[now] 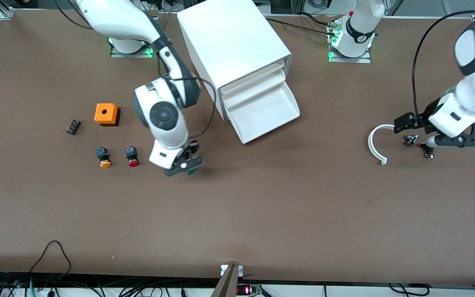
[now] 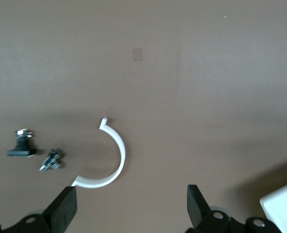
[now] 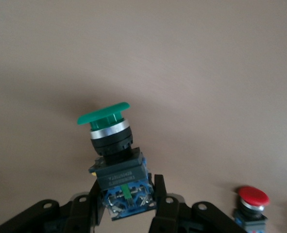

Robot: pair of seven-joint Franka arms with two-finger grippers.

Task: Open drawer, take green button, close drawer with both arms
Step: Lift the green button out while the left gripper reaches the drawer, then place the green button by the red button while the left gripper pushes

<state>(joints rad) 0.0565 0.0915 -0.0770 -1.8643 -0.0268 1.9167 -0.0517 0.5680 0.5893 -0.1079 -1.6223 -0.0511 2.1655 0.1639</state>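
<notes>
glossy green plastic button; matt brown table; smooth white drawer.

Right arm: glossy white shell, dark grey-black bands at the joints, one round grey cap with concentric rings on the wrist housing. A thin black cable loops off the forearm. Its end effector is black, with a flat bar and a white round fastener.

Left arm: same white shell with a black oval panel and a long black cable. Left end effector: matte black, blocky fingers.

Both bases glow green.
</notes>
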